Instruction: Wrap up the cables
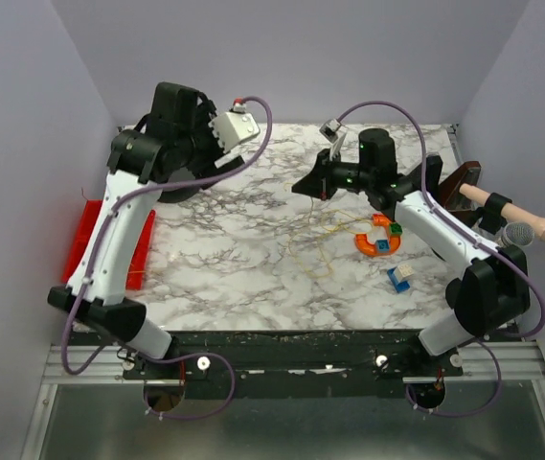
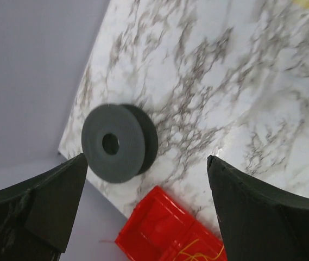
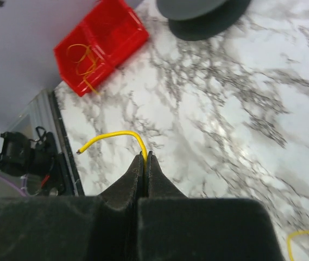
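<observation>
The yellow cable (image 1: 316, 251) lies in loose loops on the marble table right of centre. My right gripper (image 3: 145, 157) is shut on the cable near one end; a short curved end piece (image 3: 111, 136) sticks out past the fingertips. In the top view this gripper (image 1: 299, 185) hovers over the far middle of the table. My left gripper (image 2: 146, 158) is open and empty, held above a dark grey spool (image 2: 119, 142) that stands near the table's far left edge. The spool is mostly hidden under the left arm in the top view (image 1: 193, 190).
A red bin (image 1: 85, 240) sits on the table, at its left edge, with more yellow wire (image 2: 203, 253) in it. An orange ring piece (image 1: 379, 240) and a blue and white block (image 1: 401, 278) lie near the right arm. A wooden-handled tool (image 1: 511, 213) lies at the right edge.
</observation>
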Motion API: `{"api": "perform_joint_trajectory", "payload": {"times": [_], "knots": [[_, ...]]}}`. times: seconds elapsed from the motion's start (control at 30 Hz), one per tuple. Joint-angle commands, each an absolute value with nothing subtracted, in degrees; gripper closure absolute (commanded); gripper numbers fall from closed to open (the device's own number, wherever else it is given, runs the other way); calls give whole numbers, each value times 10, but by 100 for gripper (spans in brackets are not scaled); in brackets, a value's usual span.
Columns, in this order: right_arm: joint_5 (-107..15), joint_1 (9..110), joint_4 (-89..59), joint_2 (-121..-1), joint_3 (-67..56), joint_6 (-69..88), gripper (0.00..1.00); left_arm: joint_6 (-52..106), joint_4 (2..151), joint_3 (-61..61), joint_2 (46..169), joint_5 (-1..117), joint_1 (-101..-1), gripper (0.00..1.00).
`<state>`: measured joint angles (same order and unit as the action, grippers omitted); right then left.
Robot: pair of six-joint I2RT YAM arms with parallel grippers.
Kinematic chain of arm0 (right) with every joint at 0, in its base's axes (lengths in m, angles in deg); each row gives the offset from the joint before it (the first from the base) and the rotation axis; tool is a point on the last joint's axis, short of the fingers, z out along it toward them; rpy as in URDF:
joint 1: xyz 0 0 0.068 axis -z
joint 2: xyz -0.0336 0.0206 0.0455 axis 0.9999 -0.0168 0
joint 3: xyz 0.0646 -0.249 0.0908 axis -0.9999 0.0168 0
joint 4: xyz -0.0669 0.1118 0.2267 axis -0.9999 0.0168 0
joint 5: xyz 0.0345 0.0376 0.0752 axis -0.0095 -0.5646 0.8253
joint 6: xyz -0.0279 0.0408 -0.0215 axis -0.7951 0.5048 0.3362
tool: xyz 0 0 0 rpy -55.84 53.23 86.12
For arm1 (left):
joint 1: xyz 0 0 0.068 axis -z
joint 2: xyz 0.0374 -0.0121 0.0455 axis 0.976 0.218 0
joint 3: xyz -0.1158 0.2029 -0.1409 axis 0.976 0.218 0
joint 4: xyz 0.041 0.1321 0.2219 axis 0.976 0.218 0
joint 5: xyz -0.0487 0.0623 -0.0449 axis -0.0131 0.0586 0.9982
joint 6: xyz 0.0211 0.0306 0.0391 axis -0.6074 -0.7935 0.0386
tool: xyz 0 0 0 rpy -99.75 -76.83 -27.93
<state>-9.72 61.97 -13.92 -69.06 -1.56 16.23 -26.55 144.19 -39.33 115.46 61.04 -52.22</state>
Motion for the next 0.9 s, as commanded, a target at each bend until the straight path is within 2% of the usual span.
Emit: {"api": "perform_joint_trajectory", "payload": {"times": [0.0, 0.07, 0.17, 0.27, 0.6, 0.87], "knots": [[-172, 646, -81, -659, 5, 137, 99, -210, 1495, -417, 1288, 470, -610, 1], [-173, 650, -78, -653, 14, 135, 99, -192, 1496, -435, 1343, 454, -642, 1], [-167, 650, -76, -649, 24, 127, 99, -175, 1496, -491, 1416, 519, -704, 1], [-173, 650, -64, -643, 29, 116, 99, -172, 1452, -509, 1469, 515, -739, 1], [-180, 650, -56, -627, 56, 98, 99, -125, 1338, -511, 1584, 560, -760, 1], [-182, 650, -55, -617, 64, 96, 99, -87, 1331, -563, 1657, 551, -784, 1]]}}
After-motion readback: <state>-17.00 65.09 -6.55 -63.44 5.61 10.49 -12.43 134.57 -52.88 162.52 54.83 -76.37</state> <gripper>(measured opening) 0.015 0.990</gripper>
